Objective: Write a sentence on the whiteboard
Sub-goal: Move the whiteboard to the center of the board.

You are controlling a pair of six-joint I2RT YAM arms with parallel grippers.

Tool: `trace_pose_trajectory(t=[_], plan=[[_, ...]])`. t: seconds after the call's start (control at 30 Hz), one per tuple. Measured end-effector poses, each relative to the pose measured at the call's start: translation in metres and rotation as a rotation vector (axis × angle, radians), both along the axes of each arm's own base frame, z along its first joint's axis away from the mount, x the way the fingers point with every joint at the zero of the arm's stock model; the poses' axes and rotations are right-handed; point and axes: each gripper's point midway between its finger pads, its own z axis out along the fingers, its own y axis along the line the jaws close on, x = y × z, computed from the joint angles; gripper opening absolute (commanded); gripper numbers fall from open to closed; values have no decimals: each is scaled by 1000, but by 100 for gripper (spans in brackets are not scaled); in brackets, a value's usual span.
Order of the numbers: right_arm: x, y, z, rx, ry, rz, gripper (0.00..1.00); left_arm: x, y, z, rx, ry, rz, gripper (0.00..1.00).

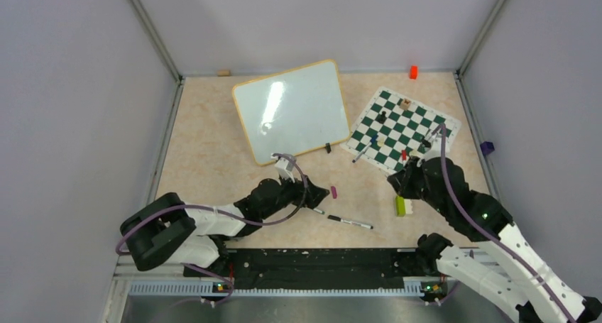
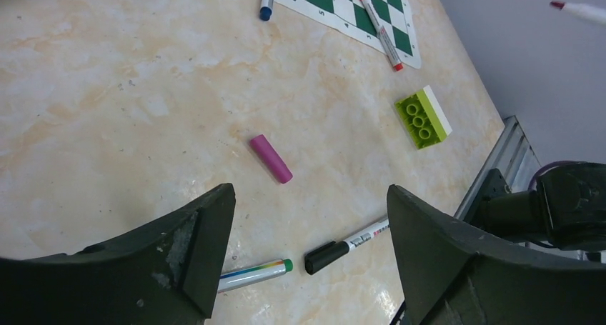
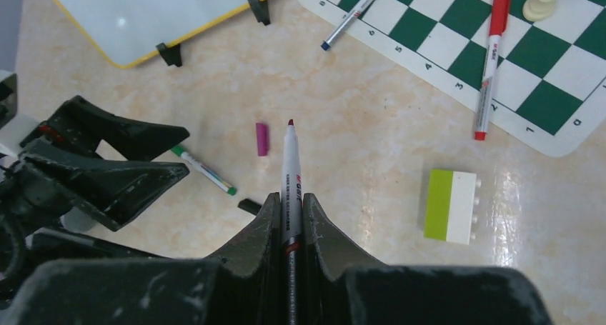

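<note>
The whiteboard [image 1: 291,110] sits askew on the beige table [image 1: 206,145], towards the far side. Its face shows us glossy white with a streak of glare, and two black clip feet [image 3: 169,54] stand on its near edge.

Just right of the whiteboard we see the green-and-white chess mat [image 1: 397,135], with a red marker [image 3: 489,68] and a blue-tipped marker [image 3: 354,25] lying on it.

On the near side of the whiteboard, close to its near edge, the left gripper [image 2: 309,196] hangs over the table with its jaws spread wide and nothing between them.

Further from the whiteboard, to its near right, the right gripper [image 3: 291,200] is clamped on an uncapped marker [image 3: 291,168], whose reddish tip points back towards the board.

Nearer than the whiteboard and off to its right lies a lime-and-white brick [image 3: 450,206]. Nearer than its near edge lie a black-capped marker [image 2: 343,248], a green-ended pen [image 2: 254,273] and a small magenta cap [image 2: 271,158].
</note>
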Motion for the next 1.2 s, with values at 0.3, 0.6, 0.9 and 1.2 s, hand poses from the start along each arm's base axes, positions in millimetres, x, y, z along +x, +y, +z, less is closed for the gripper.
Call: trace_pose_trajectory(t=[0.3,0.6,0.9,1.2], plan=[[21,18,8,0,-39,35,0,-6,12,25,19,-75,-17,82],[43,35,23,-15,-89,74,0,32,94,111,9,-198,210,86],[51,52,25,14,-96,114,0,78,158,106,19,-53,321,89],[59,60,32,10,-89,123,0,104,186,91,-32,48,393,98]])
